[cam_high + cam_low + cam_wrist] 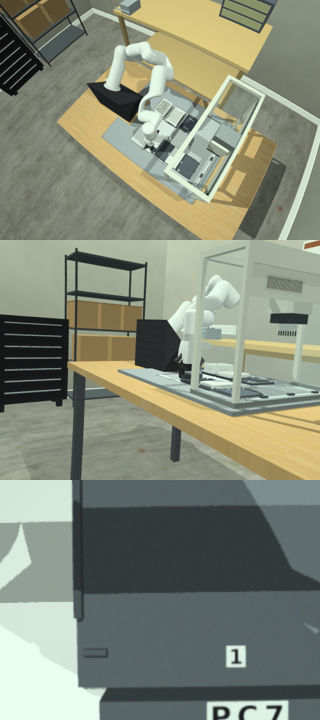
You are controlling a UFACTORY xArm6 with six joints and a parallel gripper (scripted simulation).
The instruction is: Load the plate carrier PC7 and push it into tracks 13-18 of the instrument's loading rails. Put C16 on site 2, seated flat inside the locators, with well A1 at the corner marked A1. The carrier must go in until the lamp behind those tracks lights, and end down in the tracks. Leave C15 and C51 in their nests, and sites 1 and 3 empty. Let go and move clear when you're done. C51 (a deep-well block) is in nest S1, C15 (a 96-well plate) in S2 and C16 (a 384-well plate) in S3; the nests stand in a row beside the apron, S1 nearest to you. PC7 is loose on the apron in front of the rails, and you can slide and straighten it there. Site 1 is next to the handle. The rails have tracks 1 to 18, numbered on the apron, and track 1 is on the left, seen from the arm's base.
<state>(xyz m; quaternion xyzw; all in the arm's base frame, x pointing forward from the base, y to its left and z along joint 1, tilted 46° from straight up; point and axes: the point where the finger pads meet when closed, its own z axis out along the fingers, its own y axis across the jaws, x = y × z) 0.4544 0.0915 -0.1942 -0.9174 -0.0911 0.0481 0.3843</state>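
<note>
one carrier (200, 630); three plates (163, 106) (175, 116) (165, 128); one arm (157, 77)

A black drawer cabinet (33, 356) stands beside a dark shelf rack (75, 304) holding cardboard boxes (103, 314).

Place: lab | Evidence: enclosed instrument frame (246, 317), well plates (163, 106), pipetting head (288, 318), storage rack (75, 304)
</note>
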